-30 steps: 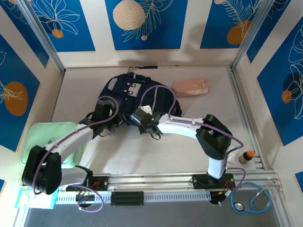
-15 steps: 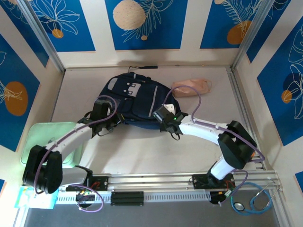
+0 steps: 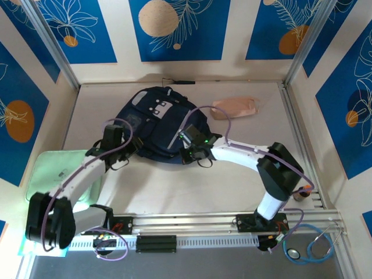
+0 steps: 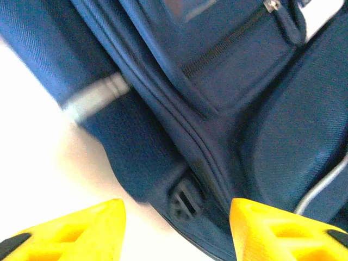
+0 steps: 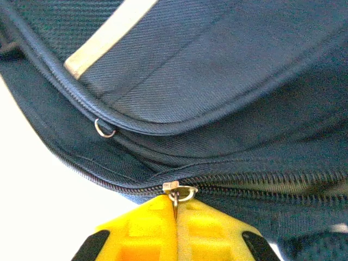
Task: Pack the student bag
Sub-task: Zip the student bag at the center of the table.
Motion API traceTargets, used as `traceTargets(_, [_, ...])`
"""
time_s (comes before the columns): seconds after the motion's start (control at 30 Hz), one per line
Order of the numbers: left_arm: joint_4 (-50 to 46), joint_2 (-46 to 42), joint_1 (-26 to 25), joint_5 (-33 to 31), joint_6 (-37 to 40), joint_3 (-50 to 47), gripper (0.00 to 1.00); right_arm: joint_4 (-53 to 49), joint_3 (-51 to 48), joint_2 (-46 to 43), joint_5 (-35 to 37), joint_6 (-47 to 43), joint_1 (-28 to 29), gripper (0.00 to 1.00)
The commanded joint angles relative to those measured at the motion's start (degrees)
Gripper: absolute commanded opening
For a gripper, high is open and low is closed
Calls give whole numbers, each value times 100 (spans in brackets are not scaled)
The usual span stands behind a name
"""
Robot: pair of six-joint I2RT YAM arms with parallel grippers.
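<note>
The student bag (image 3: 157, 119) lies flat on the table (image 3: 174, 189), just ahead of both grippers, with its near edge at their fingertips. The right gripper (image 5: 175, 205) is clamped shut on the zipper pull (image 5: 177, 191) right at its tips. The left gripper (image 4: 174, 217) stands partly open and holds nothing; the bag's seam is just beyond its fingers. With nothing pinning the fabric, tugging the zipper would likely drag the whole bag, or the thin pull could slip free.
</note>
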Motion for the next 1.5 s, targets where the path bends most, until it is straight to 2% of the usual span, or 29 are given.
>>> traceTargets(0.0, [-256, -400, 50, 0, -255, -277, 55, 585, 549, 446, -880, 8, 264, 0])
traceTargets(0.2, [747, -437, 2, 839, -1181, -850, 58, 729, 1177, 922, -1353, 114, 523, 0])
traceTargets(0.47, [1782, 199, -192, 1108, -1782, -1100, 62, 732, 1290, 948, -1726, 160, 589, 0])
traceTargets(0.6, [2098, 503, -320, 1027, -1906, -1134, 55, 694, 1297, 930, -1762, 156, 621, 0])
traceTargets(0.7, [2144, 652, -372, 911, -1867, -1100, 43, 570, 1298, 908, -1613, 143, 652, 0])
traceTargets(0.8, [2094, 757, -380, 798, -1801, -1098, 27, 245, 1281, 869, -1172, 170, 695, 0])
traceTargets(0.97, [1920, 799, -380, 555, -1578, -1041, 9, -587, 1070, 679, -67, 296, 630, 0])
traceTargets(1.17, [1839, 881, -376, 483, -1391, -967, 0, -993, 462, 293, 339, -4, 37, 0])
traceTargets(1.37, [1911, 942, -372, 563, -1359, -974, 0, -1089, 439, 185, 537, -217, -658, 0])
traceTargets(1.47, [1905, 946, -371, 590, -1339, -966, 0, -1062, 637, 356, 566, -298, -781, 2])
